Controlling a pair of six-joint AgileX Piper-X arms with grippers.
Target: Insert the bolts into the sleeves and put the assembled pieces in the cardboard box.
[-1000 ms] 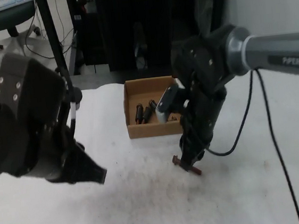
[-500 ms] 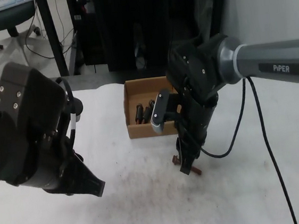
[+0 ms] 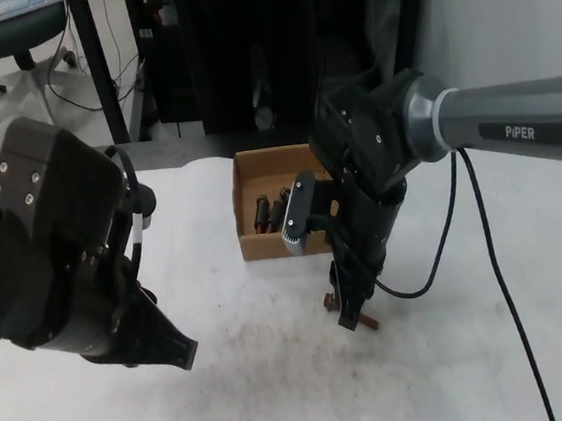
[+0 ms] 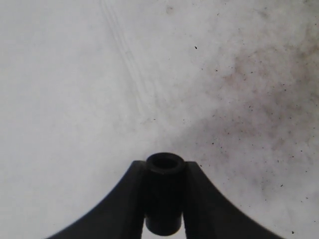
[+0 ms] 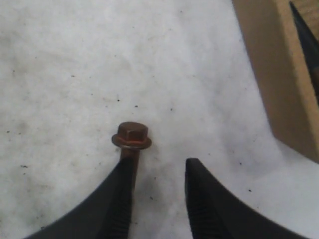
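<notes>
Right gripper [image 3: 350,312] hangs low over the bench [image 3: 260,394], its tips at a bolt [image 3: 330,303] lying just in front of the box [image 3: 275,245]. Dark pieces [image 3: 269,212] lie inside the box. From this view I cannot tell how far the fingers are spread. The left gripper [image 3: 173,350] sits well apart on the other side, above bare bench.

In the left wrist view, the left gripper [image 4: 164,167] is pinching a sleeve [image 4: 163,199] between both fingers, bore open toward the camera. The hold is only at the tips, so a push from a bolt that is off line could tilt the sleeve or slide it out.

In the right wrist view, the right gripper [image 5: 159,164] is spread with nothing held. The bolt [image 5: 131,136] is not in the middle of the gap. Its head shows beyond one finger and its shank runs along or under that finger; I cannot tell which. Closing from here would likely miss the bolt, roll it away, or catch it askew. Coming lower could press the finger onto the shank. The box [image 5: 264,74] wall is near, so a nudged bolt may fetch up against it.
</notes>
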